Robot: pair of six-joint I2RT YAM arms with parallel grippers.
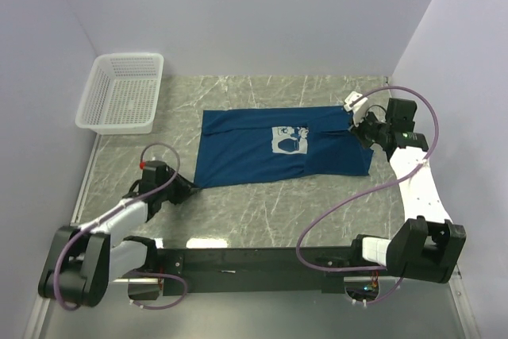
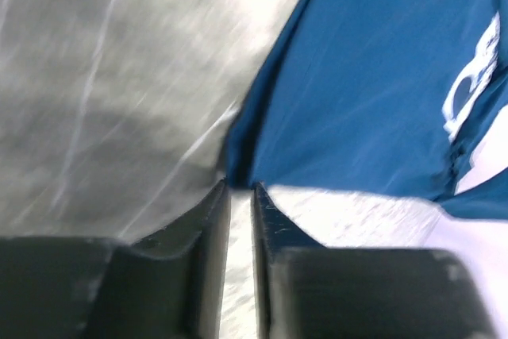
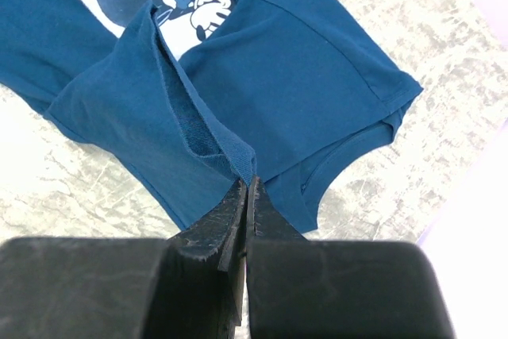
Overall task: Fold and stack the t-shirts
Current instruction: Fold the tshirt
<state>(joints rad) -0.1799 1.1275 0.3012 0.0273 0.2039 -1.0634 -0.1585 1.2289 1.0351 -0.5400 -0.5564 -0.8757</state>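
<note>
My left pincer (image 2: 240, 186) is slightly open at the very tip of the t-shirt (image 1: 246, 156) at its near left corner, so I judge that a firm pull could slip that corner free. My right pincer (image 3: 247, 188), clenched on a raised fold at the shirt's right end, may hold just one layer and could drag the cloth askew. The shirt lies spread print-up on the counter (image 1: 262, 208) between both pincers, well apart from the basket (image 1: 123, 93) beyond.
</note>
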